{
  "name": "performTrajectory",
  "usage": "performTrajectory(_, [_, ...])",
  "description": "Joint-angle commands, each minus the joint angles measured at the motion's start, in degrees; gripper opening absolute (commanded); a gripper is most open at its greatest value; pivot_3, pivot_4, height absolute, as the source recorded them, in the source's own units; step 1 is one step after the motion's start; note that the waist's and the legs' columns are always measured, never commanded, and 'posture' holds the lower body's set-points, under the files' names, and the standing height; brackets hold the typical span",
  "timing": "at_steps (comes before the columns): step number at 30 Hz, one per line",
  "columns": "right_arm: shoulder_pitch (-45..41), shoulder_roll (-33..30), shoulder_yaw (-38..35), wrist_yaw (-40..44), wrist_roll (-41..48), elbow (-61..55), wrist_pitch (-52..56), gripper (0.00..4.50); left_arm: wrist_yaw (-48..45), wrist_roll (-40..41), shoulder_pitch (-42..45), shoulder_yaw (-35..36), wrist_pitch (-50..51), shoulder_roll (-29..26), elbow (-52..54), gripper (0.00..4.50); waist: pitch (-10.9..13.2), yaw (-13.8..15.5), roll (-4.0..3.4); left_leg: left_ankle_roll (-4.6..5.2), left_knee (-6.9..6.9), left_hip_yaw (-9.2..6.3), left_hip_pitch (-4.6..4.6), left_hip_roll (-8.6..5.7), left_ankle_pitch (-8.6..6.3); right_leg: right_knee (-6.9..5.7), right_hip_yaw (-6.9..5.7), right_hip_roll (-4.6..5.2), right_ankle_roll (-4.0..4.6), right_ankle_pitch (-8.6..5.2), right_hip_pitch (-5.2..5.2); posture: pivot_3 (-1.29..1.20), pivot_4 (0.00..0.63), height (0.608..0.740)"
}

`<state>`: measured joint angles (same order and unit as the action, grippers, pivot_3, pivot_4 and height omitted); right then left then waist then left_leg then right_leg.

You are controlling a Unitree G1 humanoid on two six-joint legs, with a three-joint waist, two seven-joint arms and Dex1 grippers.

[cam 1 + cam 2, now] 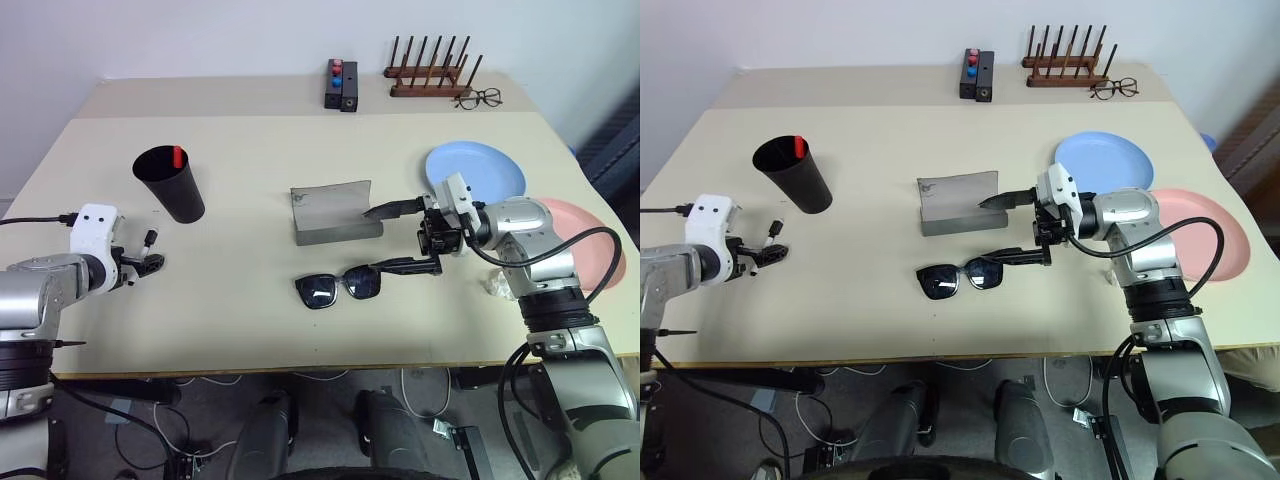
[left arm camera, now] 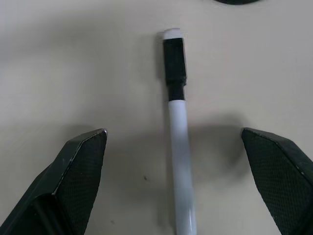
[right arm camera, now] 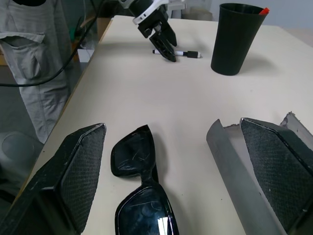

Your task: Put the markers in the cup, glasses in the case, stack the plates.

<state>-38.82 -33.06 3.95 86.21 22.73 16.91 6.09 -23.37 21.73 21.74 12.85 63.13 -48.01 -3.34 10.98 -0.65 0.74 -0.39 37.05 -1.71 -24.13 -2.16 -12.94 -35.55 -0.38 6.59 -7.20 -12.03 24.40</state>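
Observation:
The white marker with a black cap (image 2: 179, 132) lies flat on the table between the fingers of my open left gripper (image 1: 140, 256), which points down at it. Beside it stands the black cup (image 1: 170, 184) with the red-capped marker (image 1: 178, 156) sticking out of it. The black sunglasses (image 1: 338, 287) lie folded in front of the open grey case (image 1: 335, 212). My right gripper (image 1: 398, 238) hovers open just right of both, one finger by the case, the other by the sunglasses, holding nothing. The light blue plate (image 1: 480, 168) and the pink plate (image 1: 592, 240) lie apart at the right.
At the table's far edge stand a black block with red and blue knobs (image 1: 340, 85) and a wooden peg rack (image 1: 428, 75), with wire-framed eyeglasses (image 1: 480, 97) beside it. A cable runs from my right arm over the pink plate.

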Motion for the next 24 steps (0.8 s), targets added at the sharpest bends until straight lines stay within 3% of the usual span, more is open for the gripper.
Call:
performTrajectory(1, [-0.21, -0.59, -1.24, -0.45, 0.93, -2.24, 0.15, 4.50, 3.53, -1.19, 1.10, 1.82, 3.99, 1.94, 0.47, 3.24, 0.00, 0.06, 0.00, 0.00, 0.02, -0.02, 0.04, 0.00, 0.00, 0.00, 0.00, 0.00, 0.00, 0.00, -0.05, 0.00, 0.150, 0.740])
performTrajectory(7, [-0.30, -0.52, -1.27, -0.69, 0.88, -2.22, 0.04, 4.50, 5.72, -1.45, 0.75, 4.13, 7.06, 3.38, 1.76, 0.17, -0.01, -0.46, 0.00, -0.02, -0.02, 0.00, 0.16, 0.02, 0.01, -0.04, 0.01, -0.04, 0.01, 0.00, -0.09, 0.00, 0.150, 0.740])
performTrajectory(19, [-0.19, -0.41, -1.49, -0.92, 0.79, -1.44, -0.53, 4.50, -0.31, 4.25, -4.21, 6.23, 15.18, 0.79, 13.44, 0.07, -0.01, -0.27, 0.00, -0.02, -0.03, 0.02, 0.15, 0.03, 0.00, 0.00, 0.04, 0.02, 0.01, 0.00, -0.09, 0.00, 0.150, 0.740])
performTrajectory(24, [0.04, -0.31, -1.72, -1.19, 1.12, -1.39, -0.44, 4.50, -7.75, 7.44, -8.56, 4.01, 9.74, -2.47, 22.15, 0.07, 0.00, -0.18, 0.01, -0.03, -0.04, 0.02, 0.13, 0.10, 0.00, 0.06, 0.04, 0.03, 0.07, -0.04, -0.08, 0.00, 0.150, 0.740])
